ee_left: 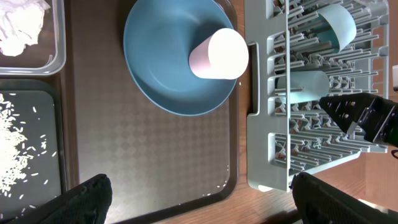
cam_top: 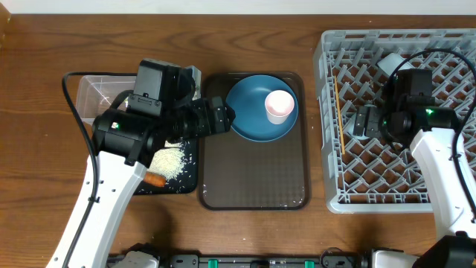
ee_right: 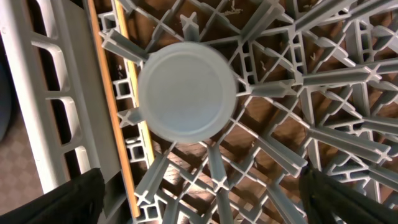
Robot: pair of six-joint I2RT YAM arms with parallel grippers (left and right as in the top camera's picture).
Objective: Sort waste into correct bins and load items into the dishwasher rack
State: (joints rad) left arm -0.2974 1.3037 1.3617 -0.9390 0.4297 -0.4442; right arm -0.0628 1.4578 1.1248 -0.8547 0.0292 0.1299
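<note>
Jaws apart: left gripper (ee_left: 202, 202), right gripper (ee_right: 199, 186).
Light-blue cup (ee_right: 186, 90) inverted in rack (ee_right: 25, 93), chopstick (ee_right: 107, 81) alongside; pink cup (ee_left: 217, 54) on blue plate (ee_left: 155, 68).

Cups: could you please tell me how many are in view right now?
2. The pink cup sits on the plate; the blue cup is in the rack, near the chopsticks. Others may be hidden.
</note>
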